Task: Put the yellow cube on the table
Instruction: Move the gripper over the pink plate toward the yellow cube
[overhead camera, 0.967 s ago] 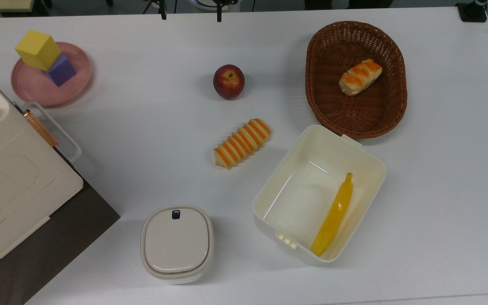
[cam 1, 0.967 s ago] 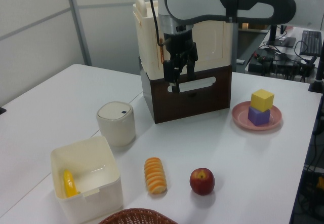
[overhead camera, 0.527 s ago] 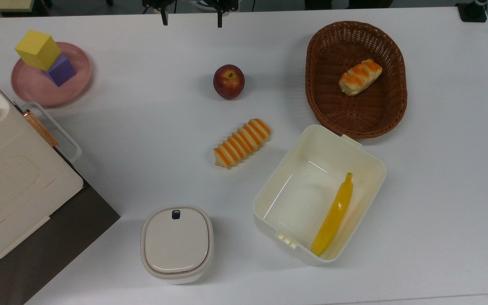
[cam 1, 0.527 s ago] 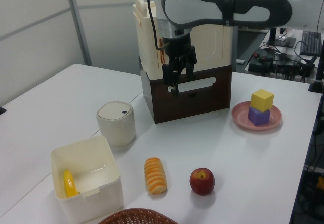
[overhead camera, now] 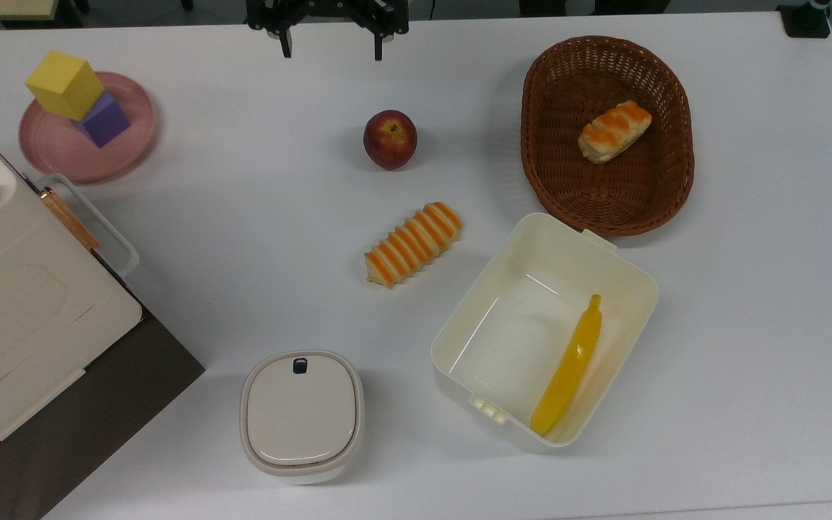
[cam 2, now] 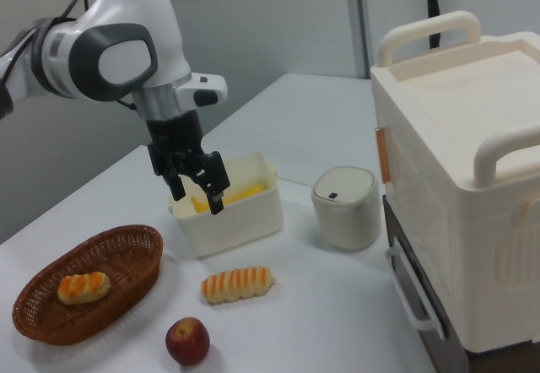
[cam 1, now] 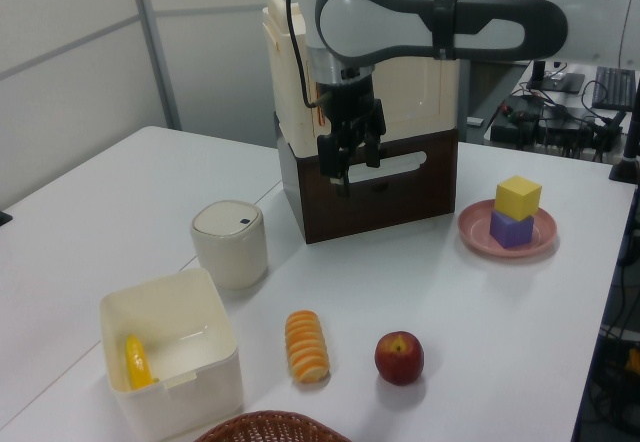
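1. The yellow cube (overhead camera: 64, 84) sits on top of a purple cube (overhead camera: 103, 120), and both stand on a pink plate (overhead camera: 55, 155) at the top view's upper left. In the left view the stack is at the right, past a large white-and-brown box (cam 1: 410, 177).
2. The cube looks untouched, resting a little askew on the purple one, so its grasp is not yet made.
3. The desk (overhead camera: 257, 217) has bare white surface all round the plate, which gives room for the set-down.
4. The claw (overhead camera: 330, 52) hangs in the air with its two fingers spread wide and nothing between them. In the top view it is at the upper edge, well apart from the plate; in the right view it shows in front of the white bin.
5. I judge the step in hand to be the approach: the arm has yet to reach the cube.
6. The next move calls for carrying the claw across toward the plate, lining the fingers with two opposite flat faces of the cube, and lowering over it without nudging the purple cube below.
7. Other things lie nearer the middle: an apple (overhead camera: 390, 139), a striped bread roll (overhead camera: 413, 244), a basket (overhead camera: 607, 202), and a bin (overhead camera: 622, 289) with a banana (overhead camera: 569, 368).
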